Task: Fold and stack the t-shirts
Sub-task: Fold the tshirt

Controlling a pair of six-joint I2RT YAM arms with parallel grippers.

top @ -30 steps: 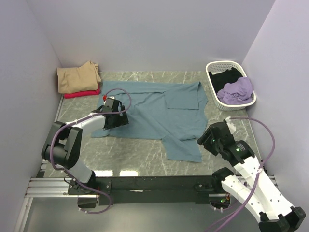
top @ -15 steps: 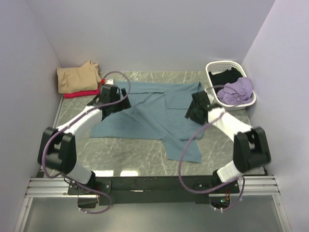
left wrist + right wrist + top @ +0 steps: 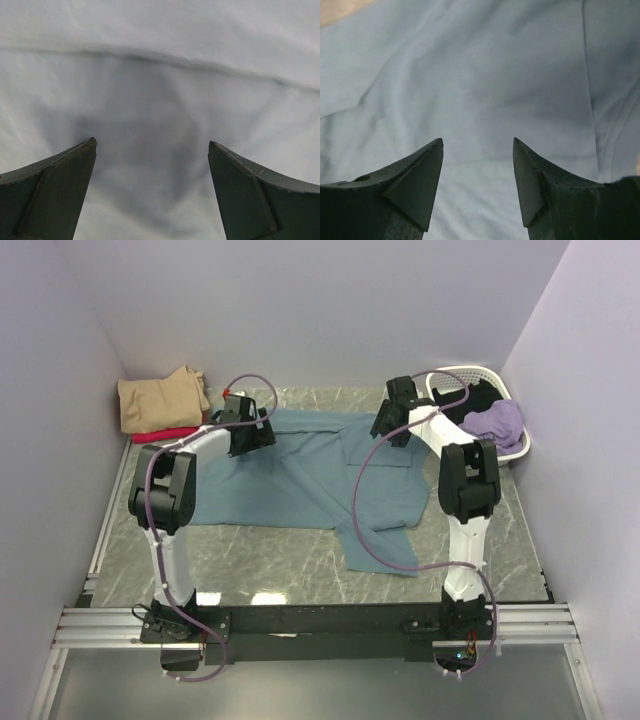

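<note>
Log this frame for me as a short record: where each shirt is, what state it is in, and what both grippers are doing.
teal shirt: spread out in the middle, not folded up
tan shirt: folded, far-left corner, lying on the red shirt
basket: far right, holds a bunched lilac shirt and black shirt
left gripper: open over the teal shirt's far-left part, nothing between its fingers
right gripper: open over the teal shirt's far-right part, nothing held
stack: tan on red only
</note>
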